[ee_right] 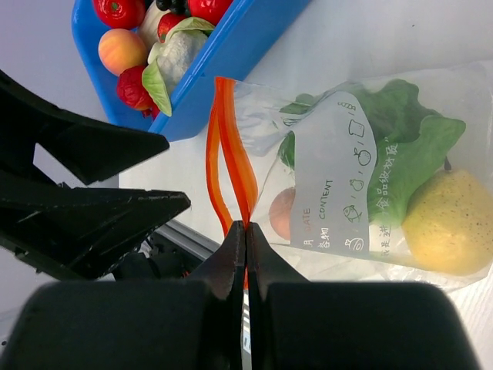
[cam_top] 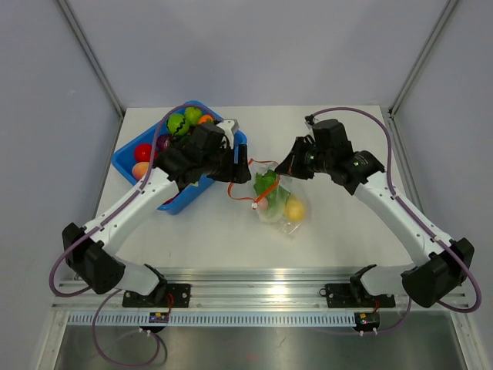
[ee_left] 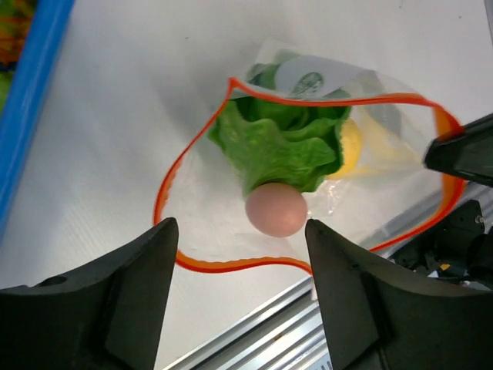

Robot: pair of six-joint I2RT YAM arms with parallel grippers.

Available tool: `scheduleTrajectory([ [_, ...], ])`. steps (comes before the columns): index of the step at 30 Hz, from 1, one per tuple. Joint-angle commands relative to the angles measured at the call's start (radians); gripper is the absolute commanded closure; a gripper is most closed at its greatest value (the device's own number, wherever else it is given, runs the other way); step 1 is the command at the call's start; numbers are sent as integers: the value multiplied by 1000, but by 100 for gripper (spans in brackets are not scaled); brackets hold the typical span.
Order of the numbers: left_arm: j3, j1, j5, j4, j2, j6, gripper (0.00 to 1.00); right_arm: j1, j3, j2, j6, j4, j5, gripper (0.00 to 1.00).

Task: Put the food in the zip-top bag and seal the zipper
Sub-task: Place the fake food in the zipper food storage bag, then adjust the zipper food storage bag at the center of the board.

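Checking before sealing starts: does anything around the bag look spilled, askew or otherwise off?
Nothing is spilled or damaged. The zipper of the zip-top bag bends in an uneven open loop, pinched by the right gripper with jaws shut, and the pink round food lies just inside the mouth.

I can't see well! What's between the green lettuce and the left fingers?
A pink round toy, then the orange zipper strip. The left wrist view shows it.

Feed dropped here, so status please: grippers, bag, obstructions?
Left gripper open at zip-top bag mouth. Right gripper shut on zipper. Bag unsealed; lettuce, yellow fruit, pink ball inside. Nothing blocking.
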Motion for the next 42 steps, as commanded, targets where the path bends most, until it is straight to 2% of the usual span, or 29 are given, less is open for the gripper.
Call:
scheduleTrajectory([
  [1, -89, 20, -74, 51, -29, -37, 25, 10, -2, -46, 11, 35, 10, 100],
  [4, -124, 20, -88, 74, -3, -52, 24, 10, -7, -52, 12, 33, 8, 100],
  [5, -144, 20, -88, 79, 14, -57, 28, 10, -8, -54, 12, 32, 8, 100],
  [11, -192, 20, -96, 122, 49, -64, 39, 9, -17, -78, 11, 16, 24, 100],
  [12, -193, 20, -91, 125, 54, -64, 43, 9, -19, -81, 12, 16, 27, 100],
  [13, -195, 20, -87, 125, 59, -63, 48, 9, -20, -84, 11, 16, 30, 100],
  [14, -193, 20, -79, 127, 62, -63, 58, 10, -22, -86, 11, 16, 31, 100],
  [15, -181, 18, -65, 119, 63, -61, 80, 10, -23, -86, 9, 12, 38, 100],
  [16, -169, 17, -55, 111, 60, -58, 95, 9, -25, -84, 2, 7, 44, 100],
  [17, -152, 15, -47, 102, 56, -57, 100, 10, -25, -78, -3, 6, 48, 100],
  [21, -51, -22, -32, 56, -10, -38, 100, 9, -37, -51, -34, -8, 134, 100],
  [25, 41, -63, 47, 48, -38, -40, 100, 9, -4, 15, -54, -34, 139, 100],
  [32, 19, -78, 59, 79, -69, -52, 100, 12, 69, -41, -57, -53, 120, 100],
  [37, -34, -77, 21, 108, -9, -54, 100, 10, -3, -54, -63, -51, 162, 100],
  [39, -50, -77, -21, 104, 55, -48, 100, 10, -69, -46, -57, -45, 188, 100],
  [42, -35, -77, -18, 73, 124, -45, 100, 12, -82, -20, -57, -72, 208, 100],
])
